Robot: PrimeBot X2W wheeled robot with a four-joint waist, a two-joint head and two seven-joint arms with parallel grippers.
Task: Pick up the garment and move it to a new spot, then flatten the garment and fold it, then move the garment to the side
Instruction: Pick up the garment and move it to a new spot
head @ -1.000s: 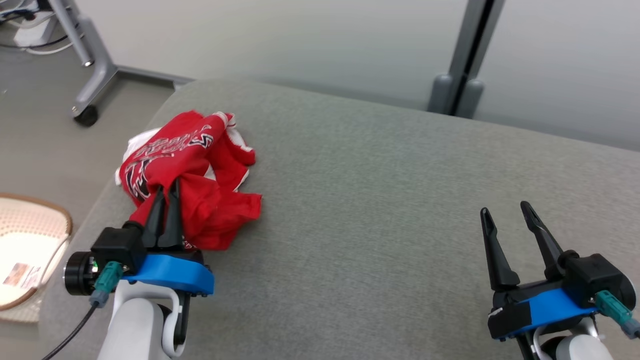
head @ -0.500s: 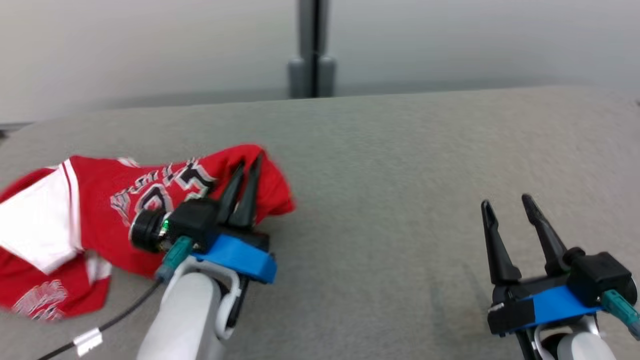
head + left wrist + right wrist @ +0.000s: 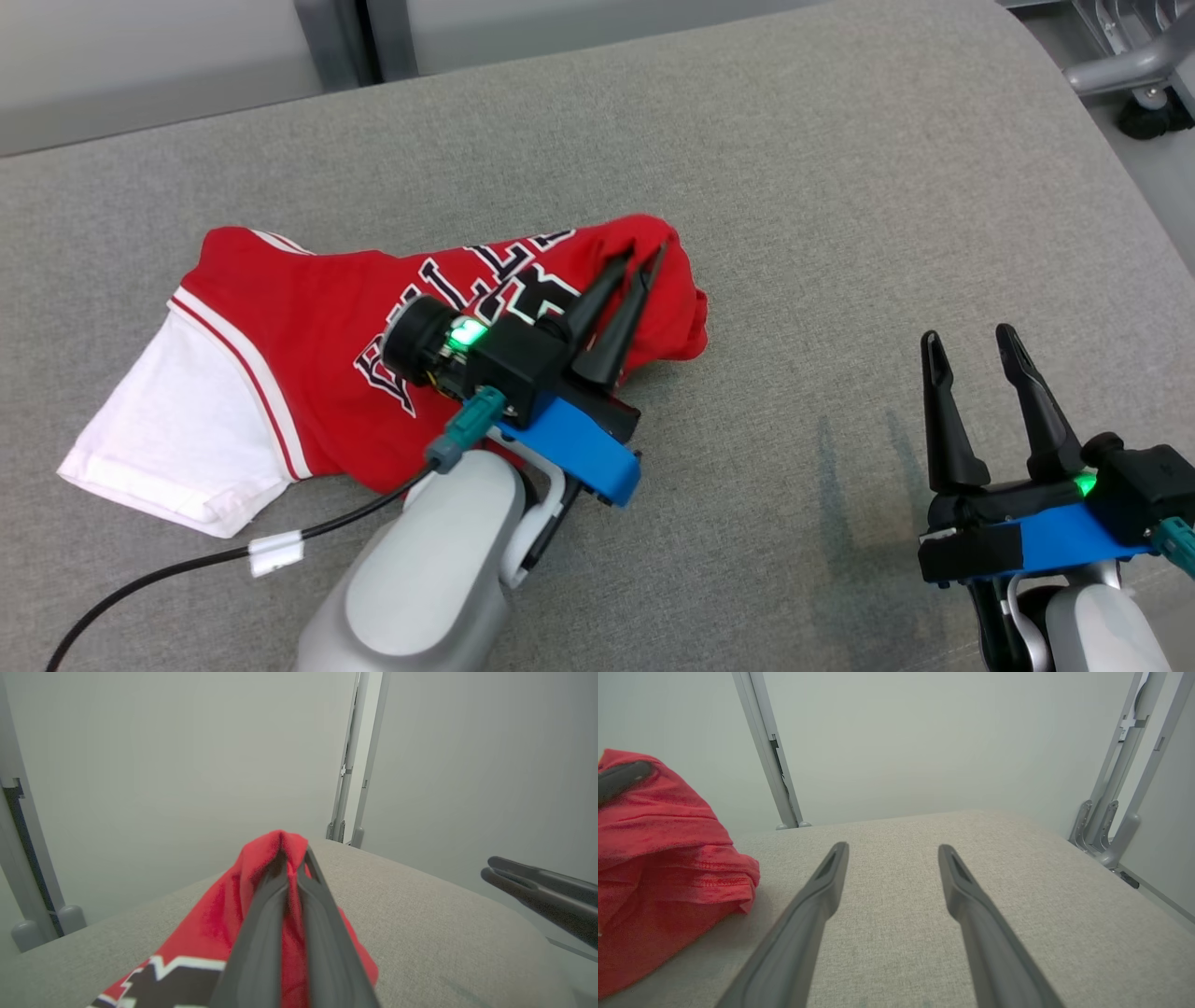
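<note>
Likely a bare robot lab or test room: plain pale wall panels [image 3: 924,742] joined by grey metal posts [image 3: 766,751], a stand on castors [image 3: 1134,89] at the edge, and a wide grey cloth-covered pad [image 3: 840,187] serving as the worktop

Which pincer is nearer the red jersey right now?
Left. The left pincer is shut on the red jersey; the right pincer is open over the cushion, apart from it.

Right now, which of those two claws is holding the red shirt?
The left gripper, shut on the red jersey; the right gripper stands open, apart from it.
</note>
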